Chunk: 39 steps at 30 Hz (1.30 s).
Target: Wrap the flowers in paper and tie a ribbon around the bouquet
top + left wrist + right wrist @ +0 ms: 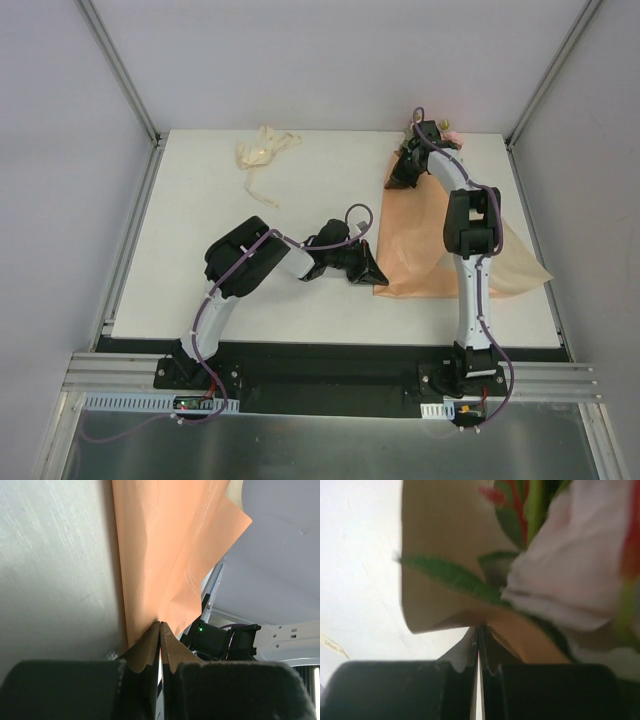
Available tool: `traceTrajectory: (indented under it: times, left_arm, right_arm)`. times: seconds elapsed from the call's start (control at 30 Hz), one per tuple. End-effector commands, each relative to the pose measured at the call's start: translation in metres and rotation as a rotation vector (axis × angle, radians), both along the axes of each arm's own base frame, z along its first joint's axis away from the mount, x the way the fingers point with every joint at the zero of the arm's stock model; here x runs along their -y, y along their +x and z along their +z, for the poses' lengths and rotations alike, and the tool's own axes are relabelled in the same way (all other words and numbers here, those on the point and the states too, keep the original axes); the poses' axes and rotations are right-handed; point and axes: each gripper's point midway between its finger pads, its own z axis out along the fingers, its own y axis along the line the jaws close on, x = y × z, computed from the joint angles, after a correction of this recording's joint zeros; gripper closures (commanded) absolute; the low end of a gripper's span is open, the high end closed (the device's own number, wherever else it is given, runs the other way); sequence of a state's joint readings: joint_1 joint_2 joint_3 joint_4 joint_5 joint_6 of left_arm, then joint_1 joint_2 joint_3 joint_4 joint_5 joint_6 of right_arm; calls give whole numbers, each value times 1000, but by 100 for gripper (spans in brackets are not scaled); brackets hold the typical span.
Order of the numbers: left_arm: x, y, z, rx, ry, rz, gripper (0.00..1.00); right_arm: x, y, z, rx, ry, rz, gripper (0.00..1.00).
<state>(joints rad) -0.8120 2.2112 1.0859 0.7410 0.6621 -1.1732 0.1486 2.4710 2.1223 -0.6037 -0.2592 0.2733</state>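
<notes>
White rectangular desk, carrying a large peach-orange paper sheet; well left of the sheet, a crinkled cream fabric ribbon; at its far end, pale pink flowers.

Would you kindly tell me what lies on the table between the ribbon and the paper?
Nothing: in the top view, the white table between the ribbon and the paper is bare.

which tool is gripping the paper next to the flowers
The right tool, shut on the paper beside the pink flowers at the far edge; the left tool pinches its near corner.
</notes>
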Motion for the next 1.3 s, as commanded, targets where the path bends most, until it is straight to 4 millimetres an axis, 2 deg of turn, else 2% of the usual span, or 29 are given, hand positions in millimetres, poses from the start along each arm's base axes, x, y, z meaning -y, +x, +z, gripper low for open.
traceTrajectory:
  times: [0.0, 0.03, 0.07, 0.1, 0.2, 0.27, 0.3, 0.33, 0.37, 0.53, 0.63, 0.7, 0.8, 0.83, 0.87, 0.93, 0.97, 1.0, 1.03, 1.07, 1.1, 1.17, 1.2, 1.23, 1.27]
  left_arm:
    - [-9, -5, -28, -22, 83, 29, 100]
    - [-9, -4, -28, -23, 84, 31, 100]
    - [-8, -5, -27, -21, 81, 29, 100]
    - [-9, -4, -26, -21, 79, 29, 100]
    - [-8, -5, -24, -22, 75, 26, 100]
    - [-9, -6, -24, -24, 76, 23, 100]
    - [-9, -6, -24, -23, 74, 19, 100]
    - [-8, -7, -24, -22, 74, 16, 100]
    - [-9, -8, -24, -27, 73, 11, 100]
    - [-10, -12, -21, -32, 68, -2, 100]
    - [-9, -11, -18, -20, 64, -10, 100]
    - [-10, -10, -20, -11, 84, -23, 100]
    - [-5, -2, -9, 27, 72, -34, 100]
    - [-4, 0, -6, 33, 71, -36, 100]
    - [-3, 1, -1, 41, 66, -41, 100]
    - [-1, 0, 7, 56, 51, -59, 98]
    - [0, 0, 14, 69, 39, -67, 94]
    - [0, -1, 17, 82, 37, -80, 93]
    - [2, 0, 26, 98, 25, -94, 91]
    - [1, -2, 25, 100, 38, -118, 89]
    - [2, -2, 28, 101, 39, -129, 88]
    - [4, -3, 40, 117, 18, -156, 82]
    - [6, -4, 44, 118, 13, -167, 80]
    - [9, -3, 55, 133, -6, -178, 78]
    - [10, -5, 59, 130, -11, -196, 76]
  right_arm:
    - [21, 22, -13, -17, -15, -98, 99]
    - [21, 27, -12, -6, -7, -98, 99]
    - [21, 30, -20, -14, -1, -107, 99]
    - [23, 39, -12, 12, 7, -120, 99]
    - [21, 54, -16, 44, 61, -146, 99]
    - [9, 73, -4, 114, 126, -129, 99]
    - [2, 75, -20, 101, 151, -119, 99]
    - [-3, 88, -2, 159, 172, -106, 99]
    - [-5, 90, -6, 162, 168, -110, 99]
    - [5, 109, -9, 224, 147, -203, 99]
    - [6, 126, -3, 277, 180, -234, 99]
    - [6, 134, 10, 333, 184, -227, 99]
    - [7, 136, 50, 394, 195, -200, 99]
    - [5, 132, 67, 411, 199, -164, 99]
    - [7, 128, 109, 458, 204, -149, 98]
    - [7, 107, 135, 451, 197, -106, 93]
    - [9, 93, 190, 534, 181, -69, 91]
    - [13, 78, 192, 501, 156, -61, 89]
    - [15, 68, 207, 511, 143, -51, 84]
    - [20, 57, 226, 527, 130, -43, 82]
    - [30, 37, 255, 532, 132, -52, 80]
    - [45, 8, 257, 466, 132, -69, 72]
    - [49, -14, 286, 499, 144, -59, 68]
    - [56, -31, 262, 417, 133, -71, 66]
    - [63, -48, 257, 381, 126, -82, 63]
